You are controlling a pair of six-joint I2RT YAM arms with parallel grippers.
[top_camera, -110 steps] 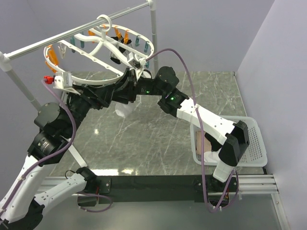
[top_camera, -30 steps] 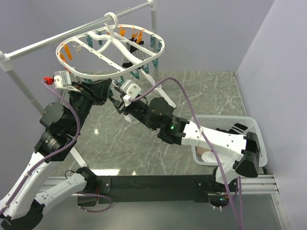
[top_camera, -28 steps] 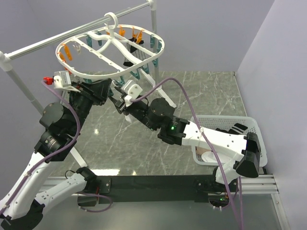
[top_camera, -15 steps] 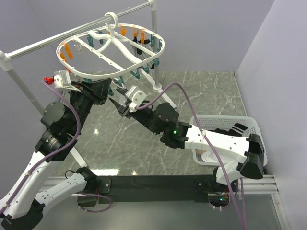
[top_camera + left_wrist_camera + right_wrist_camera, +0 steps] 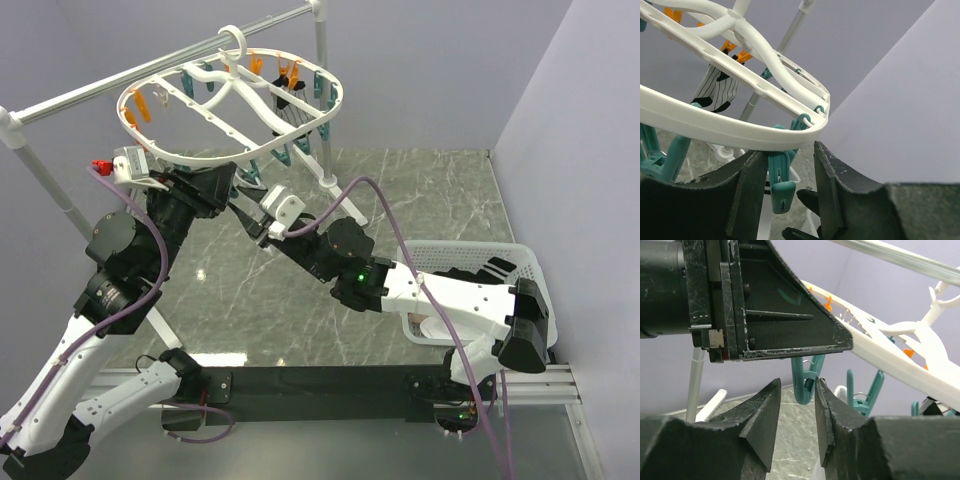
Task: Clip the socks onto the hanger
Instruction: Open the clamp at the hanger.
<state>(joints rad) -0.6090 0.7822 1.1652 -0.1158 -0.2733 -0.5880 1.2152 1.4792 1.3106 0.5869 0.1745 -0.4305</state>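
One hanger (image 5: 715,127), two striped socks (image 5: 715,91)

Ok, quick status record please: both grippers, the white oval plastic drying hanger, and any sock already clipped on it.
hanger: white oval plastic drying hanger, hooked on the silver metal rail
left gripper: open, fingers either side of a teal plastic clip under the hanger's rim, not pinching it
right gripper: open, the lower end of a teal clip between its fingers, close under the left gripper
clipped socks: two black-and-white striped socks, hanging under the hanger
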